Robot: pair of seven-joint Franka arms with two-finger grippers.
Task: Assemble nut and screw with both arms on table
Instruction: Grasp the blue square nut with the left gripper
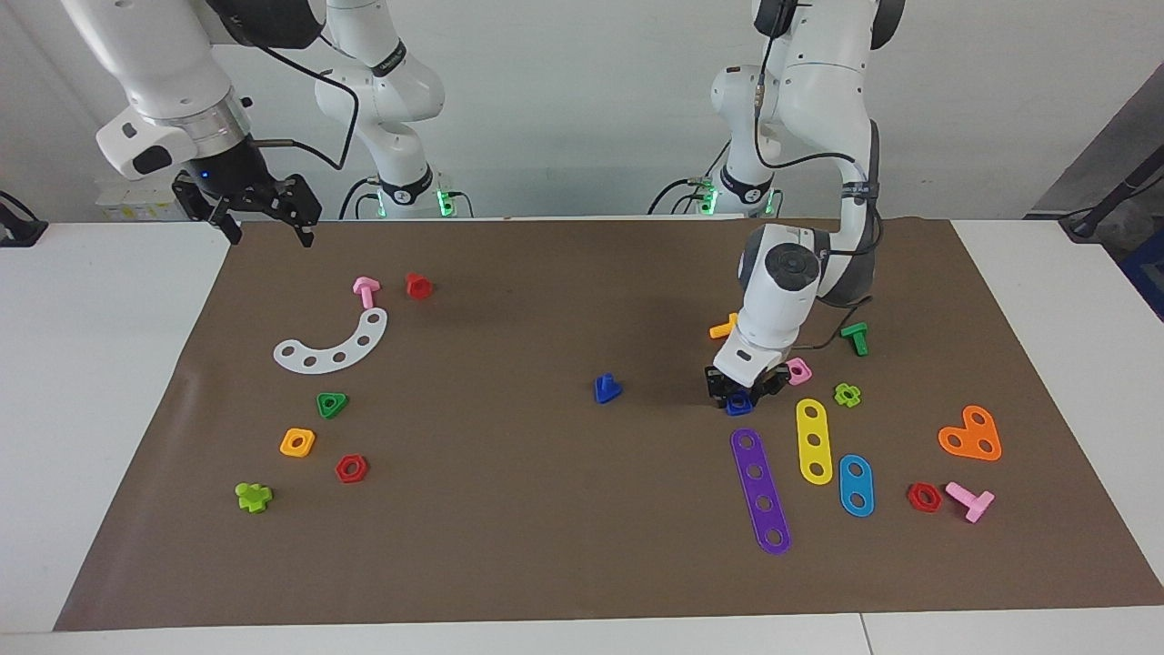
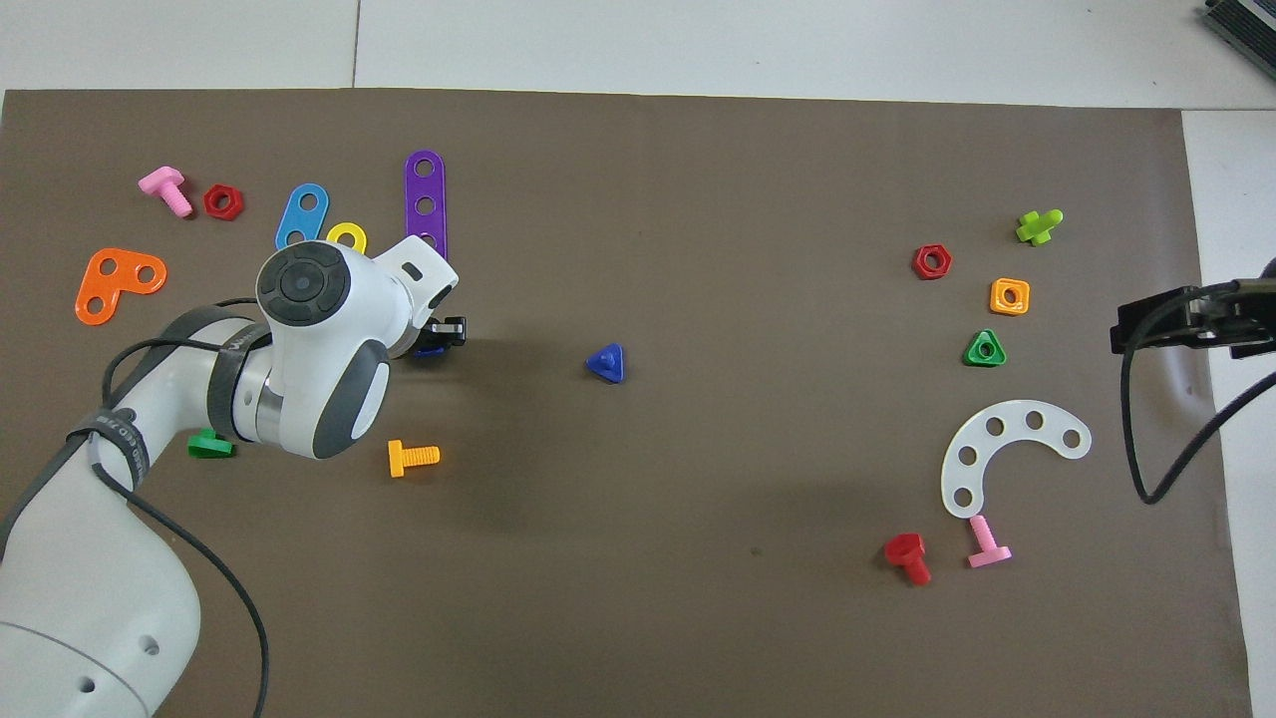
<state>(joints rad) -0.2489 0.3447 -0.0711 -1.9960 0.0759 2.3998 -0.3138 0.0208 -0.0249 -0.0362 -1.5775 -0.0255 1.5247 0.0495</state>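
So, barely started: right gripper (image 1: 264,214) waiting up high, fingers spread. Small dark blue triangular-headed plastic screw (image 1: 607,388) untouched mid-surface. Left gripper (image 1: 746,389) down around small dark blue square plastic nut (image 1: 738,402), can't tell if clamped. Mating still to do.

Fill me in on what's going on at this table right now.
The left gripper is down on the brown mat, its fingers around the dark blue nut, beside the purple strip. The dark blue screw lies untouched near the mat's middle. The right gripper waits, open, in the air over the mat's edge at its own end. Nothing is joined yet.
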